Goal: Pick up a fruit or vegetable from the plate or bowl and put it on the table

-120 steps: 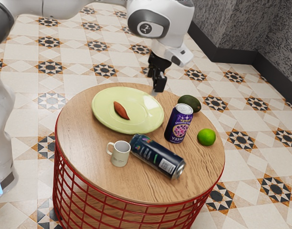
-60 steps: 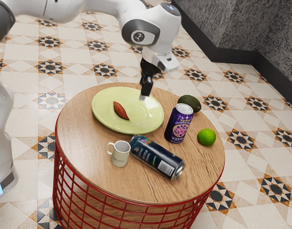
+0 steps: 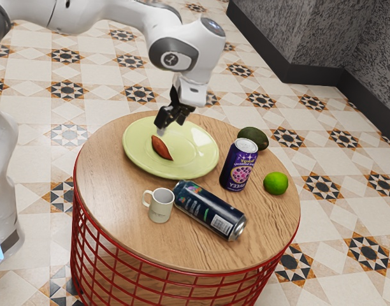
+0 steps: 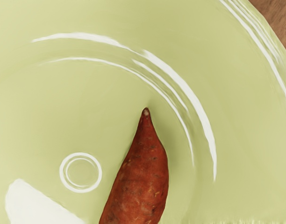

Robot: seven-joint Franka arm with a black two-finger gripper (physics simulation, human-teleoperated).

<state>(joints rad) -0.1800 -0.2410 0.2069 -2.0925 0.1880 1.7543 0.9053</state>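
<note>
My gripper (image 3: 171,125) hangs over the back part of the light green plate (image 3: 195,156) in the exterior view, its fingers apart and nothing held between them. On the plate lies a reddish-brown sweet potato (image 3: 162,148), just below and slightly in front of the fingertips. From the wrist view, the sweet potato (image 4: 140,182) has its pointed end in full sight, while its other end runs out of the picture. Around it the plate (image 4: 87,112) shows pale glossy rings.
At the exterior view's right of the plate stand a purple can (image 3: 239,167), an avocado (image 3: 253,138) and a lime (image 3: 276,183). A dark can (image 3: 211,210) lies beside a white mug (image 3: 160,205) in front. Bare wood of the round table (image 3: 118,204) borders the mug.
My hand has swung toward the exterior view's left, from beyond the plate's far edge to above the plate near the sweet potato, and has turned. The objects have kept their places.
</note>
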